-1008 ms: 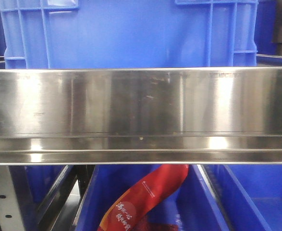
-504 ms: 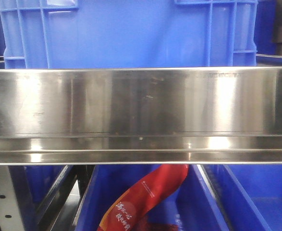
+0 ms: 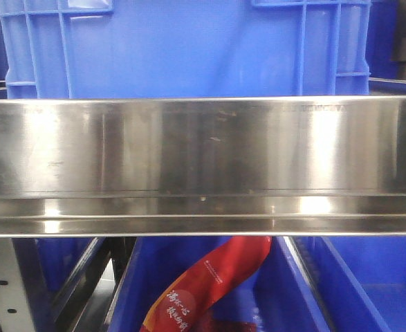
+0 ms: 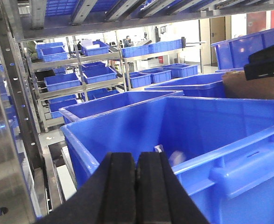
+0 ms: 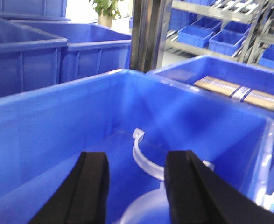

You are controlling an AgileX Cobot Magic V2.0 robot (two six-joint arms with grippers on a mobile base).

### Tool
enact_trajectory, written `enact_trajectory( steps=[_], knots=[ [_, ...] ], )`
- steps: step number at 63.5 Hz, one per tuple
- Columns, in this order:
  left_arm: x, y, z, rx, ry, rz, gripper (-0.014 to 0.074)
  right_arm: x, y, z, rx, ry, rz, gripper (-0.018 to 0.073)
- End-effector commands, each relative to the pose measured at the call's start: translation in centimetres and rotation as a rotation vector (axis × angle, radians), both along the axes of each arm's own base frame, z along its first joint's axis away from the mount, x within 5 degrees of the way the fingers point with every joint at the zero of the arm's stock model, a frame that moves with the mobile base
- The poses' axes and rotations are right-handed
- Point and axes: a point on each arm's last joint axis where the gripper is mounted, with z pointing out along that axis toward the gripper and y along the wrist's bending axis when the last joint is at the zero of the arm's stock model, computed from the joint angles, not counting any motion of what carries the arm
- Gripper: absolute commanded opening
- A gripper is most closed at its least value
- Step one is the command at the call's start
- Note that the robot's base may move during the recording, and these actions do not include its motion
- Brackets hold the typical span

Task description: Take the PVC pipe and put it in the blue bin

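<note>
In the right wrist view the PVC pipe [image 5: 143, 163], a slim white arc with a flat pierced end, lies on the floor of a blue bin [image 5: 43, 130]. My right gripper [image 5: 136, 158] hangs open above it, one black finger on each side and nothing between them. A second white curved piece [image 5: 143, 207] lies nearer, low in the same bin. In the left wrist view my left gripper [image 4: 136, 158] is shut with nothing in it, at the near rim of a blue bin [image 4: 80, 140]. A blurred white bit [image 4: 176, 157] shows inside that bin. Neither gripper shows in the front view.
A steel shelf beam [image 3: 203, 166] crosses the front view with a blue crate [image 3: 189, 48] above it and a red bag [image 3: 209, 283] in a blue bin below. A neighbouring bin holds flat cardboard boxes [image 5: 235, 91]. Steel rack uprights [image 4: 6, 140] stand close on the left.
</note>
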Motion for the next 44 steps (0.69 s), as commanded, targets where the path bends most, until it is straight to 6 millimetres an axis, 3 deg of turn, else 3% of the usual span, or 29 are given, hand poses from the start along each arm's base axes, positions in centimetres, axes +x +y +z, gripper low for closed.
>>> enact_trajectory(
  steps=[1, 8, 18, 34, 44],
  knots=[
    [-0.1, 0.2, 0.2, -0.012, -0.01, 0.013, -0.0111, -0.7, -0.4, 1.3, 0.01, -0.06, -0.024, 0.0181],
    [0.0, 0.4, 0.3, -0.019, -0.018, 0.03, -0.0111, -1.8, -0.6, 2.4, 0.018, -0.096, -0.024, 0.0078],
    [0.1, 0.8, 0.5, -0.038, -0.043, 0.078, -0.0111, -4.2, -1.2, 4.3, -0.029, -0.188, -0.033, -0.0167],
    [0.3, 1.3, 0.6, 0.013, -0.068, 0.129, -0.0111, -8.8, -2.2, 7.1, -0.016, -0.317, -0.041, -0.0158],
    [0.4, 1.8, 0.6, 0.017, -0.065, 0.167, -0.0111, -11.3, -3.4, 6.8, -0.017, -0.348, -0.085, -0.0158]
  ],
)
